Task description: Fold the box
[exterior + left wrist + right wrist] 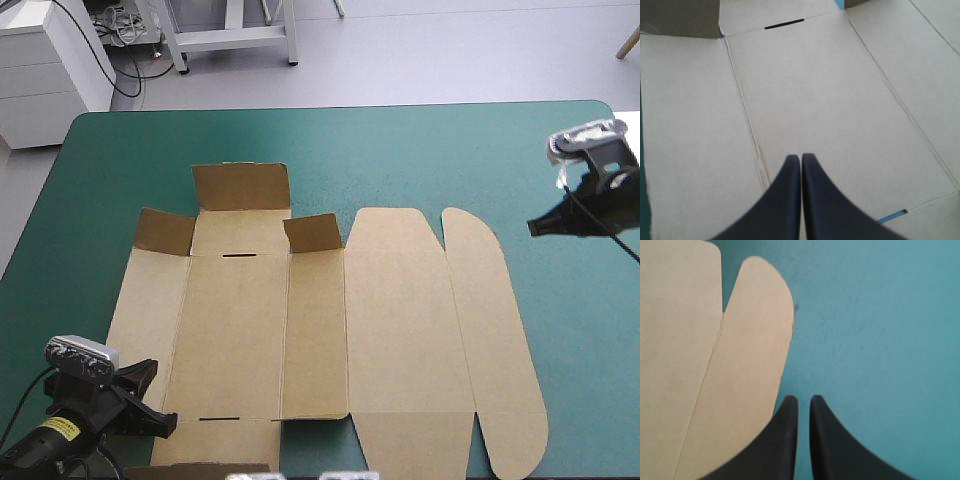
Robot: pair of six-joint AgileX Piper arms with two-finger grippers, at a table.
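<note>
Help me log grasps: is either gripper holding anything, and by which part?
Nothing is held. The left gripper hovers shut over the flat brown board box; the right gripper hovers shut over the teal-green cover beside its rounded flap.

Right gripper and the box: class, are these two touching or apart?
Apart. In the high view, a strip of teal-green cover shows between the tip of the right gripper and the nearest edge of the box.
</note>
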